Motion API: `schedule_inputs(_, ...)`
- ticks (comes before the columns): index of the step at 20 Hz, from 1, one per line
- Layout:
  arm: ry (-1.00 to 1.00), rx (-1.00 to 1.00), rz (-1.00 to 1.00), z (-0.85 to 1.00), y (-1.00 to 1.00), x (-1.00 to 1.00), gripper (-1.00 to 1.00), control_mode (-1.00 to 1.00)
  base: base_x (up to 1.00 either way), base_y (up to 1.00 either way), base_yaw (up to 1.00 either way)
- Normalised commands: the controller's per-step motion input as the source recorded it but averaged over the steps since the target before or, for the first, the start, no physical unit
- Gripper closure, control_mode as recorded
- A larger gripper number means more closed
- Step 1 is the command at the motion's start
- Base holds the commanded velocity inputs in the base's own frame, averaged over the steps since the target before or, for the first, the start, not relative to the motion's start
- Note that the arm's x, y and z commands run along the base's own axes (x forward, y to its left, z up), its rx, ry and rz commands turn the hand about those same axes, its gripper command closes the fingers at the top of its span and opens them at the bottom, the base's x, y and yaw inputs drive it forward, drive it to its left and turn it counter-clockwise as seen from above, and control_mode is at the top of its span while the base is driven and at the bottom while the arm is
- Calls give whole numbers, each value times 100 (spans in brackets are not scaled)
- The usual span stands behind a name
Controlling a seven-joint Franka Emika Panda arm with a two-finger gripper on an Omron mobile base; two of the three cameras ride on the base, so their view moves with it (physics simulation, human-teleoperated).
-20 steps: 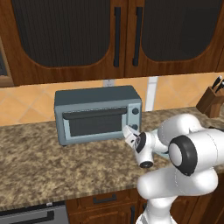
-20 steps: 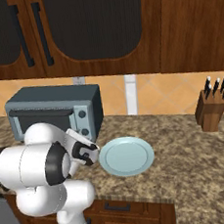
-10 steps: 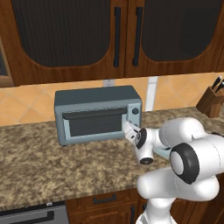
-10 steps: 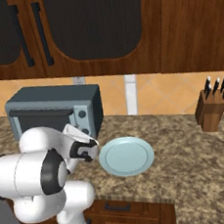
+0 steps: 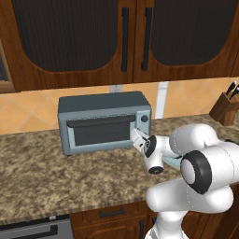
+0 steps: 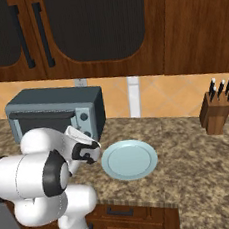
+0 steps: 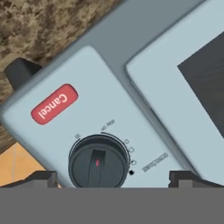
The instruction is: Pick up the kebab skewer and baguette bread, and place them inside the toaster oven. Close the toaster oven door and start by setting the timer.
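Toaster oven door (image 5: 99, 131) shut — spread hand (image 7: 109, 178) faces timer knob (image 7: 99, 162).

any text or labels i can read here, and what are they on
"Cancel": white letters on the red button of the toaster oven panel.
Small print and marks around the timer knob: too small and blurred to read.
Nothing else carries text.

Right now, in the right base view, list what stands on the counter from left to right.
toaster oven → gripper → plate → knife block
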Motion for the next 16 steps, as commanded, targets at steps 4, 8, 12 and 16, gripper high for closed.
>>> schedule_inputs(4, 0, -2, 1, -28, 0, -4, -100, -100, 0, 0, 0)
schedule_inputs(8, 0, -2, 2, -33, 0, -10, -100, -100, 0, 0, 0)
schedule_inputs(12, 0, 0, 0, -39, 0, -6, -100, -100, 0, 0, 0)
schedule_inputs(16, -2, 0, 1, -11, 0, 13, -100, -100, 0, 0, 0)
